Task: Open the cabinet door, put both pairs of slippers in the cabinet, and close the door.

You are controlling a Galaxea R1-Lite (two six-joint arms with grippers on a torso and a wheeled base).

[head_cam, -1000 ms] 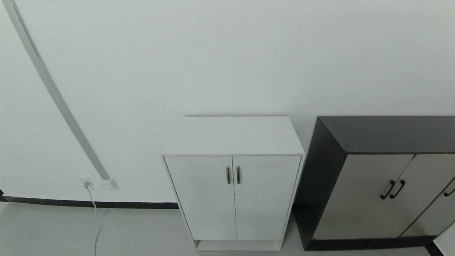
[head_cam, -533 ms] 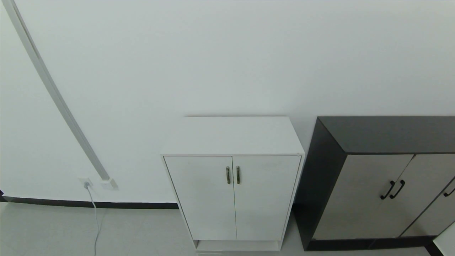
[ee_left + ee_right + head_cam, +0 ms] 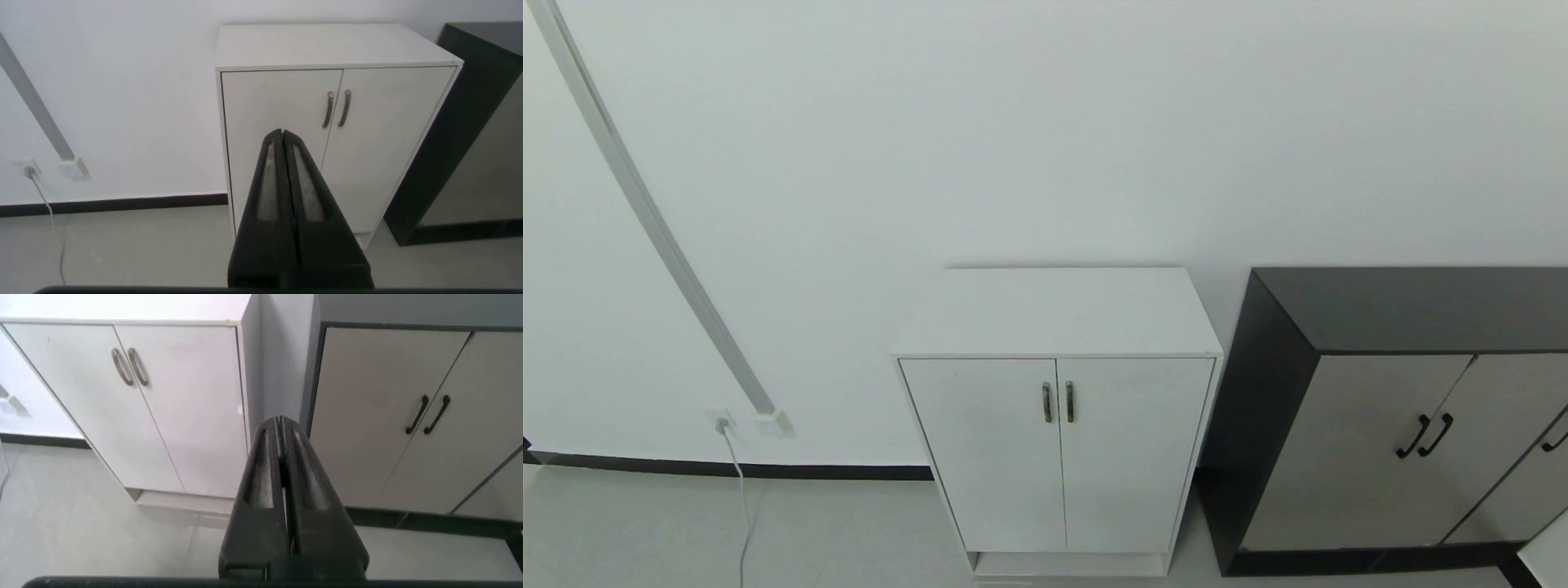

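Note:
A white two-door cabinet (image 3: 1058, 425) stands against the wall with both doors closed; two metal handles (image 3: 1058, 402) sit side by side at the middle seam. In the left wrist view the cabinet (image 3: 335, 131) is some way ahead of my left gripper (image 3: 282, 135), which is shut with nothing in it. In the right wrist view my right gripper (image 3: 280, 423) is shut and empty too, held well short of the white cabinet (image 3: 139, 400), between it and the dark one.
A dark cabinet (image 3: 1396, 408) with grey doors and black handles stands close to the white one's right. A wall socket (image 3: 721, 422) with a white cable (image 3: 743, 523) trailing onto the grey floor lies to the left. A slanted cable duct (image 3: 645, 212) runs up the wall.

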